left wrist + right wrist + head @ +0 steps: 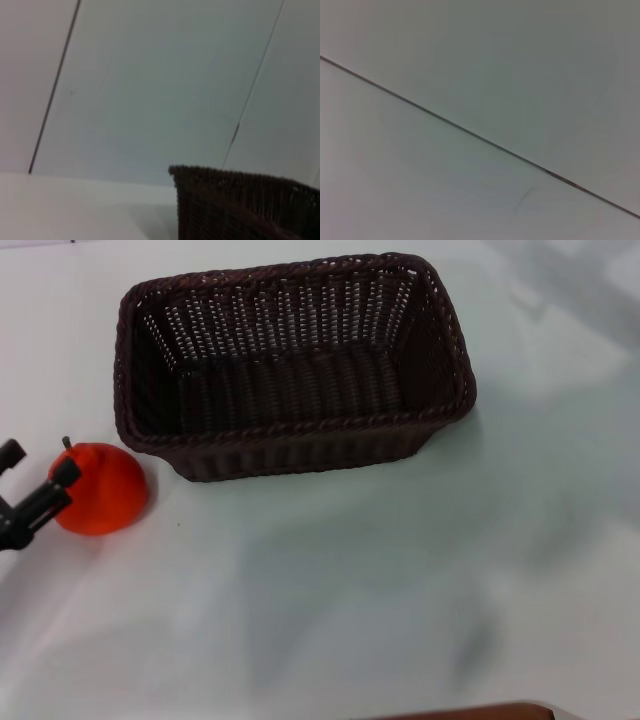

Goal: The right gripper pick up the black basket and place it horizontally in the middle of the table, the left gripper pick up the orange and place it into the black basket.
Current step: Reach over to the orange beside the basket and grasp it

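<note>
The black basket (290,365) stands upright and empty on the white table (400,580), long side across, in the far middle of the head view. One corner of it shows in the left wrist view (240,207). The orange (105,490) sits on the table to the left of the basket, near its front left corner, stem up. My left gripper (38,464) is at the far left edge, open, with one fingertip (64,472) against the orange's left side and the other farther left, not around the fruit. My right gripper is out of view.
A brown edge (480,712) shows at the bottom of the head view. The wrist views show pale wall panels with dark seams (470,134). White tabletop stretches in front of and to the right of the basket.
</note>
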